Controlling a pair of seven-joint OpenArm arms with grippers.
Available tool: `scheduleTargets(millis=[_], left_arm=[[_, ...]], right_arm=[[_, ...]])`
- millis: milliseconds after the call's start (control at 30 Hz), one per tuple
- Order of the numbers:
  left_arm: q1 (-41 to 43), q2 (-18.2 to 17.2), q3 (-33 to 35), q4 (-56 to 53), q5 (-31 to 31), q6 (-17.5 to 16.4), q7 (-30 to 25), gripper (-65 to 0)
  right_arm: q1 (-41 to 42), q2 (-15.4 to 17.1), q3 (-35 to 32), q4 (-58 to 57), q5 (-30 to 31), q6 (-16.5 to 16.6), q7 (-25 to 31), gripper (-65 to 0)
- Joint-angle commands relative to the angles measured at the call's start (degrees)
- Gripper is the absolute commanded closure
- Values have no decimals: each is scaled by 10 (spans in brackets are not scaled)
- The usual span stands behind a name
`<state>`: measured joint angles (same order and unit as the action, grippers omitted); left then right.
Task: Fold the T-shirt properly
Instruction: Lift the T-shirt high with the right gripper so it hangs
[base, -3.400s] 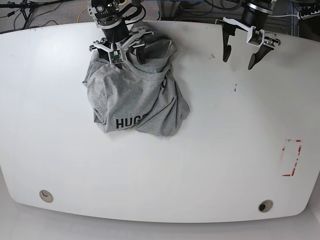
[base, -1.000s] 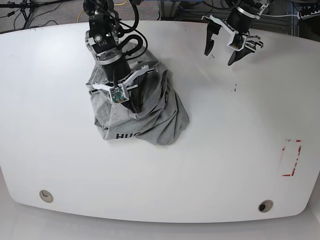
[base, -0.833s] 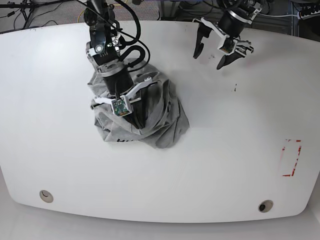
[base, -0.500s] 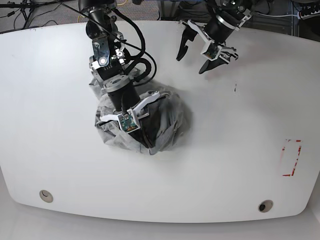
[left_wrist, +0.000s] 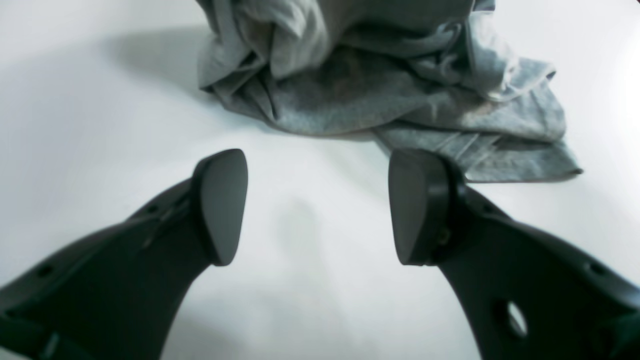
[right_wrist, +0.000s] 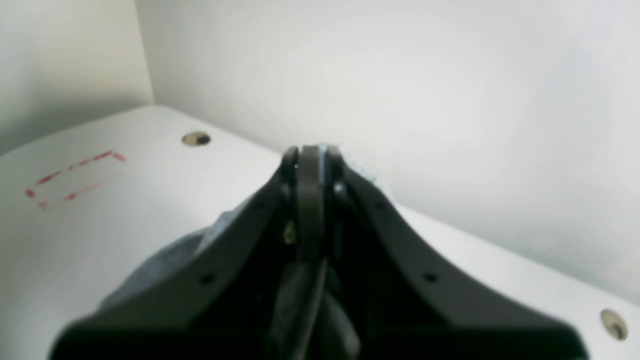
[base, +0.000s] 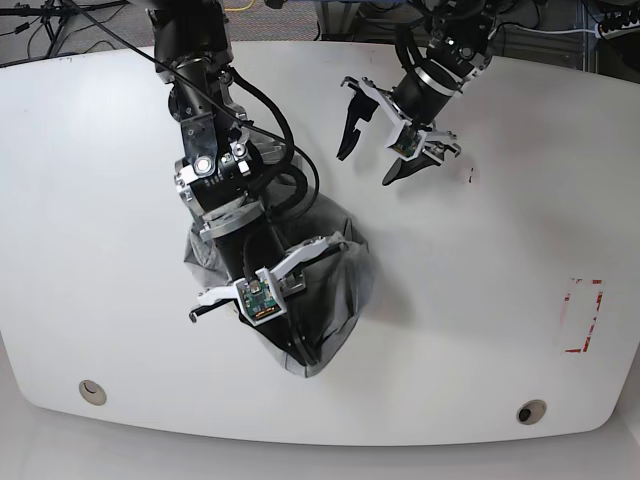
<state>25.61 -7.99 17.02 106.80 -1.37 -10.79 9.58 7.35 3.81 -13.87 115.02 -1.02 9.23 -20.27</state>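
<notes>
In the base view, the grey T-shirt (base: 325, 300) is a crumpled bundle on the white desk (base: 480, 300), a little left of the middle, and its lower end is pulled into a narrow point toward the front edge. The right end effector (base: 295, 350) is over this point; its fingers are together and appear to pinch the cloth, but the arm hides the contact. The left end effector (base: 372, 165) hovers near the upper right side of the T-shirt, with its fingers wide apart and nothing between them.

In the left wrist view, the T-shirt (left_wrist: 380, 85) lies in wrinkled folds on the desk (left_wrist: 100, 125), just beyond the two dark fingers (left_wrist: 220, 200), which stand apart and do not touch it.

In the right wrist view, the right end effector (right_wrist: 310, 160) is closed, and grey cloth (right_wrist: 165, 265) hangs beside it, blurred.
</notes>
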Motion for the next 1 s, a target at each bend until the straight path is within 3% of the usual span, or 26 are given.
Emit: scheduleTargets(millis=[0, 200, 667, 867, 967], left_arm=[[-13, 10, 5, -19, -4, -2, -12, -421], [-33, 23, 17, -70, -11, -2, -13, -421], [-96, 25, 42, -148, -149, -2, -14, -417], [-96, 26, 44, -151, -154, -2, -15, -417], [-96, 26, 44, -151, -154, -2, -15, -417]], right_arm=[[39, 3, 2, 12, 4, -1, 19, -6], [96, 4, 2, 13, 4, 2, -10, -6], [221, 44, 2, 12, 5, 3, -24, -6], [275, 48, 2, 12, 5, 4, -27, -6], [305, 48, 2, 12, 5, 21, -47, -8]])
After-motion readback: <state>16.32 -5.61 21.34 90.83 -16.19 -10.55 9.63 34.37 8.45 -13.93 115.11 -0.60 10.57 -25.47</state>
